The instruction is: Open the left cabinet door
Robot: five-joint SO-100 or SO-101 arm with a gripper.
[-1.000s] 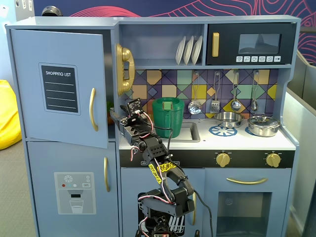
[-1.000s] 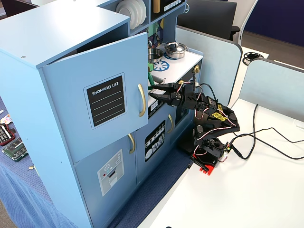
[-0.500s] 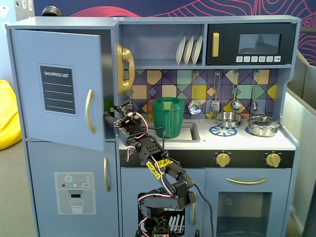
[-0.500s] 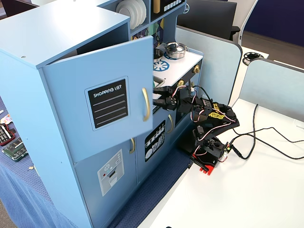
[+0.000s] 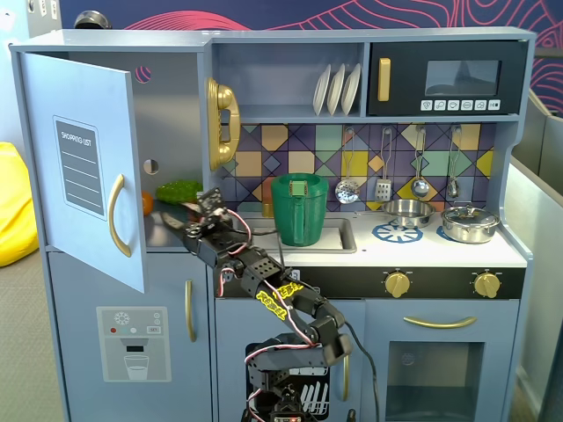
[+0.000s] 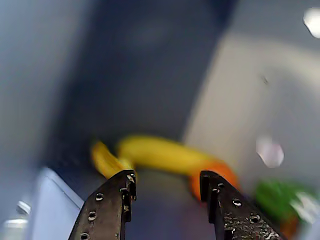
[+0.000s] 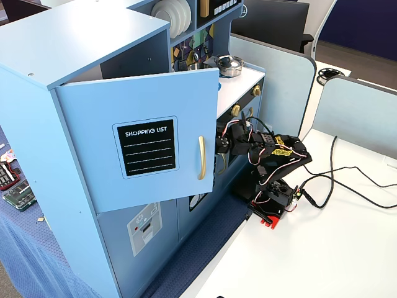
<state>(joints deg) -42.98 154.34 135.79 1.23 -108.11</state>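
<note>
One door (image 5: pixel 84 163) ajar | wrist-only: blurred, perhaps banana (image 6: pixel 160 155) | jaws parted

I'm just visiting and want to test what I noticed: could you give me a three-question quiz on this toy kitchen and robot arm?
1. True or false: the door with the shopping list panel is swung open.
2. What stands in the sink? A) a green jug B) a red kettle C) a white bowl
3. In the wrist view, is the gripper holding anything?

Key
1. True; it stands well out from the cabinet in both fixed views.
2. A, the green jug.
3. No; its fingers are spread with nothing between them, and blurred toy food lies beyond.
</note>
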